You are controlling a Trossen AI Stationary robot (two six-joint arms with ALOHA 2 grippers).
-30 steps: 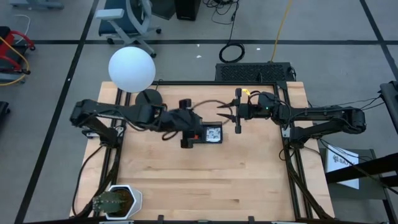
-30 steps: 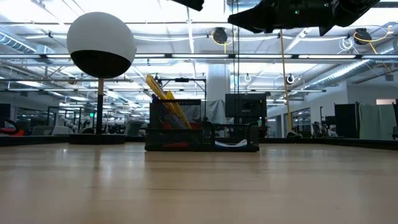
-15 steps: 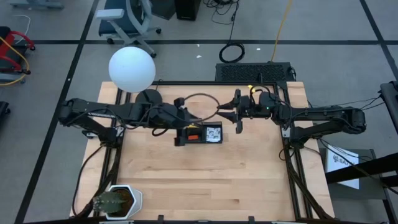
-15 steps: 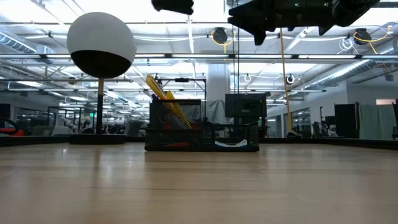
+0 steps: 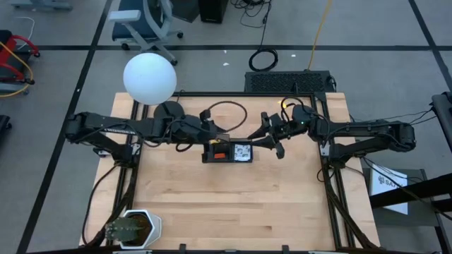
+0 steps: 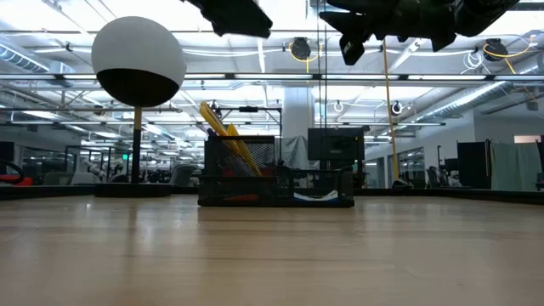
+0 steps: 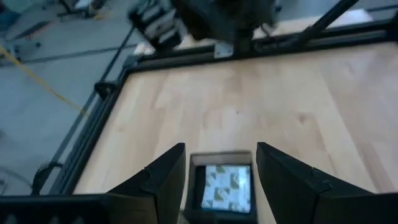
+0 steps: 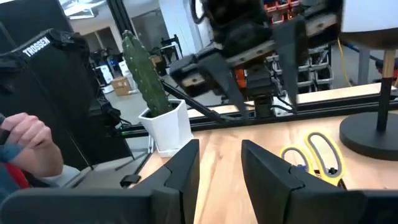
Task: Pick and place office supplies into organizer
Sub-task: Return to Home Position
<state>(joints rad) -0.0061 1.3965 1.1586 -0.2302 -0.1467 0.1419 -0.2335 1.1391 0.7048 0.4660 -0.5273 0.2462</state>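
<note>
The black mesh organizer (image 5: 229,152) stands on the table's middle, toward the far edge. It holds a red eraser (image 5: 220,154) and a patterned note pad (image 5: 243,150). Yellow scissors handles lean up out of its tall compartment (image 6: 240,168). The handles (image 8: 314,154) show beyond my right fingers. My left gripper (image 5: 212,141) hangs open above the organizer's left end, and the note pad (image 7: 225,186) shows between its fingers (image 7: 163,179). My right gripper (image 5: 266,144) hangs open just right of the organizer. Both are empty.
A lamp with a white globe (image 5: 150,78) and a round black base (image 5: 168,110) stands at the table's far left. A cactus in a white pot (image 5: 131,228) sits at the near left corner. Bare wood (image 5: 233,204) lies nearer than the organizer. A person's hand (image 8: 25,140) shows beyond the table.
My left gripper has turned a little and still hangs above the organizer's left end. My right gripper has turned from pointing left to slanting toward the near edge, closer to the organizer's right end. The organizer has stayed put.
</note>
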